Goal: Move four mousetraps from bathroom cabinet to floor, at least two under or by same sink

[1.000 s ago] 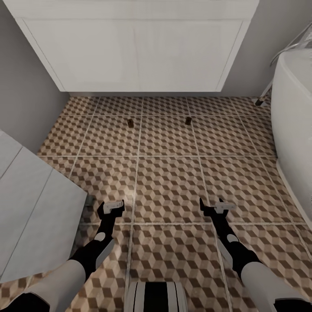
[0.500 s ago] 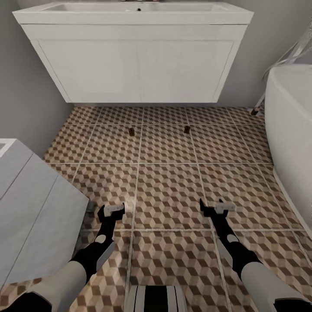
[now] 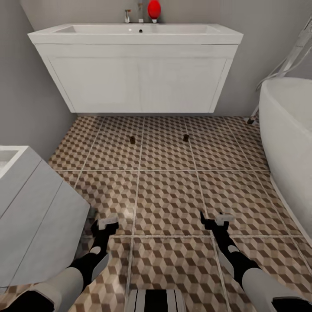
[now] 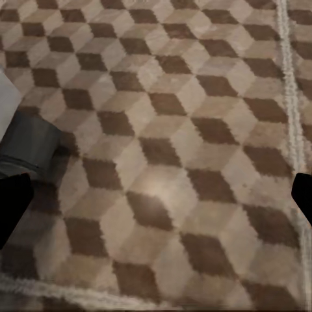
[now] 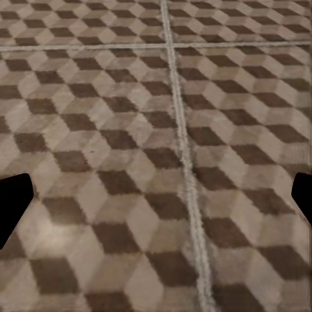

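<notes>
Head view: two mousetraps [image 3: 132,139] [image 3: 186,138] lie on the bathroom floor [image 3: 167,195] just before the bathroom sink [image 3: 136,67]; judged half done, next a return to the cabinet. Left gripper [image 3: 103,224] and right gripper [image 3: 215,219] hang empty. Bathtub [image 3: 288,143] and white unit [image 3: 34,216] flank an open lane. Wrist views: both sets of fingers spread wide, tiles between.

1. Bathroom floor [image 3: 169,195]: cube-pattern tiles, pale grout.
2. Left mousetrap [image 3: 132,139] lies on it at 12 o'clock, near the sink front.
3. Right mousetrap [image 3: 186,138] at 1 o'clock, well apart from the first.
</notes>
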Available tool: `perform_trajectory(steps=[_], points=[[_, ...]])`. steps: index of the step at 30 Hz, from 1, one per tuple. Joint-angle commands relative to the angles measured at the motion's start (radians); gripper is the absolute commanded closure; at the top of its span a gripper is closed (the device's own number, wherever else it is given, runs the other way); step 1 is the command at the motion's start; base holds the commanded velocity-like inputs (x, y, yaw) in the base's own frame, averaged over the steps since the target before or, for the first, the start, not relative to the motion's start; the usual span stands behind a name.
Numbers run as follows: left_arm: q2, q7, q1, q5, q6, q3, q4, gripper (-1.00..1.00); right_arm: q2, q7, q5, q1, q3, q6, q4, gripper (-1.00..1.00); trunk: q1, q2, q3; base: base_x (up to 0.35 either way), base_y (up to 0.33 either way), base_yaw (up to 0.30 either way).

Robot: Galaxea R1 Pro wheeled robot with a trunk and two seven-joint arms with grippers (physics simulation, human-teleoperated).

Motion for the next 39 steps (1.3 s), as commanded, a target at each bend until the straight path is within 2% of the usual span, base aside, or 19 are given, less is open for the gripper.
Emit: perform_trajectory(steps=[1,16,39], points=[[0.001,0.008,-0.001,0.004,-0.003,-0.008,0.011,-1.0,-0.001,0.003,-0.011,0.0,0.006,-0.004,0.018,-1.0,-0.001,0.0,0.003,0.0,0.0,0.0],[0.002,0.009,0.004,0.006,-0.006,-0.008,0.091,-1.0,-0.001,0.003,-0.009,0.003,0.006,-0.008,0.168,-1.0,-0.007,0.004,0.061,0.0,0.0,0.0],[-0.007,0.008,0.019,0.009,-0.013,-0.008,0.253,-1.0,-0.001,0.003,-0.006,0.011,0.006,-0.009,0.309,-1.0,-0.018,0.009,0.15,0.0,0.0,0.0]])
